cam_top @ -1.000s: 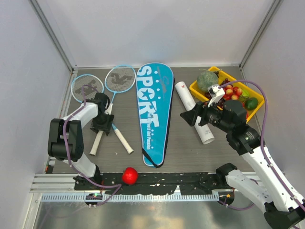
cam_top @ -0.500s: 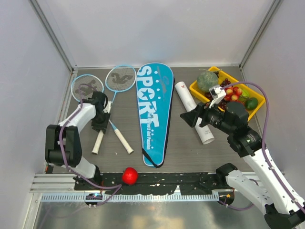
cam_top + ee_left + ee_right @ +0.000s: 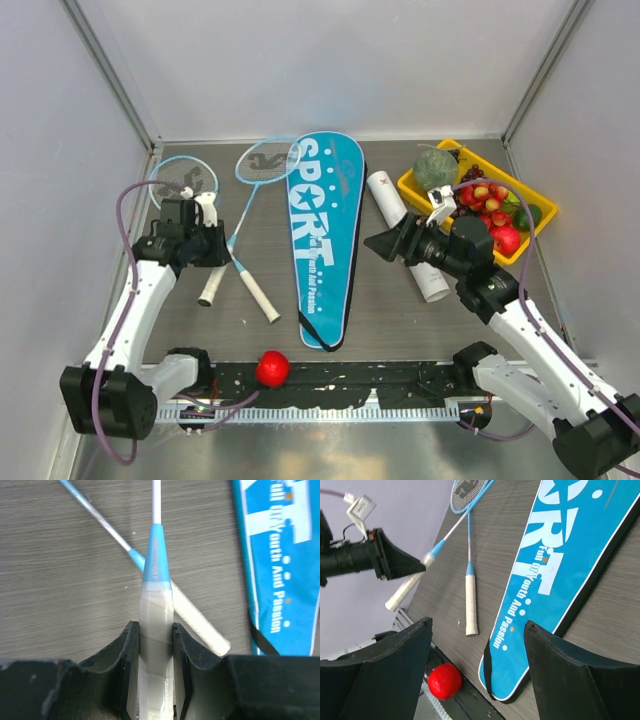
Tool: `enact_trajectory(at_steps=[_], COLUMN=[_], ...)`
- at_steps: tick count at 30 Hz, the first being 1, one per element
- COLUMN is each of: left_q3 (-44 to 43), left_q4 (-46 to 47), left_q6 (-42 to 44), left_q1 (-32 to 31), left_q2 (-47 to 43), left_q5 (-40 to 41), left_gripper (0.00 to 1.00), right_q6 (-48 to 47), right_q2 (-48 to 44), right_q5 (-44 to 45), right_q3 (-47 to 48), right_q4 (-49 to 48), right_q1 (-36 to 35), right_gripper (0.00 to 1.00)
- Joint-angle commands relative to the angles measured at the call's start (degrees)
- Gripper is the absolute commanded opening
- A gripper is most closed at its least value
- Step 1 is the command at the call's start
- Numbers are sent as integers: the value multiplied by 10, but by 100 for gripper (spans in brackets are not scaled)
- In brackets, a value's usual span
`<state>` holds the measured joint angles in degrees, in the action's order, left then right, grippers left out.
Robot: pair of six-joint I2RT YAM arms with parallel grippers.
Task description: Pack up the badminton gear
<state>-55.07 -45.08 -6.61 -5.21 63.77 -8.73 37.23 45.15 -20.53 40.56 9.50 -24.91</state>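
My left gripper (image 3: 216,253) (image 3: 153,630) is shut on the white handle (image 3: 156,645) of one light-blue racket; its head (image 3: 268,159) lies against the left edge of the blue SPORT cover (image 3: 322,230) (image 3: 280,555). The second racket (image 3: 183,181) lies on the table, and its handle (image 3: 258,294) (image 3: 200,625) crosses under the held one. My right gripper (image 3: 385,243) (image 3: 477,625) is open and empty, above the table just right of the cover (image 3: 560,565). The white tube (image 3: 385,195) lies partly under my right arm. No shuttlecocks show.
A yellow tray (image 3: 408,185) of fruit stands at the back right. A red ball (image 3: 272,368) (image 3: 444,680) sits at the near edge by the rail. Grey walls close in both sides and the back.
My left arm has swung outward and pulled the held racket, so its head has shifted right onto the cover's edge. My right gripper has moved a little left towards the cover.
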Motion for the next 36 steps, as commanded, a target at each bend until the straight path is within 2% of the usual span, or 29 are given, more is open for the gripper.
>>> enact_trajectory(at_steps=[1, 9, 18, 27, 31, 36], left_q3=[33, 87, 157, 178, 185, 192], left_q4=[64, 122, 189, 190, 200, 209], left_q6=[-58, -131, -182, -183, -184, -189], left_q1=[1, -1, -26, -35, -37, -39], left_q2=[-67, -156, -228, -238, -245, -247], left_q5=[-74, -101, -103, -94, -96, -108], left_gripper=[0, 0, 0, 0, 0, 0], right_q6=[90, 145, 230, 301, 335, 354], right_q2=[27, 145, 369, 537, 582, 616], right_q5=[20, 99, 189, 176, 159, 129], right_q3=[-21, -5, 145, 267, 286, 295], right_q4=[-111, -189, -222, -243, -259, -300], right_q1=[-3, -50, -152, -230, -248, -269], right_gripper=[78, 78, 78, 78, 77, 71])
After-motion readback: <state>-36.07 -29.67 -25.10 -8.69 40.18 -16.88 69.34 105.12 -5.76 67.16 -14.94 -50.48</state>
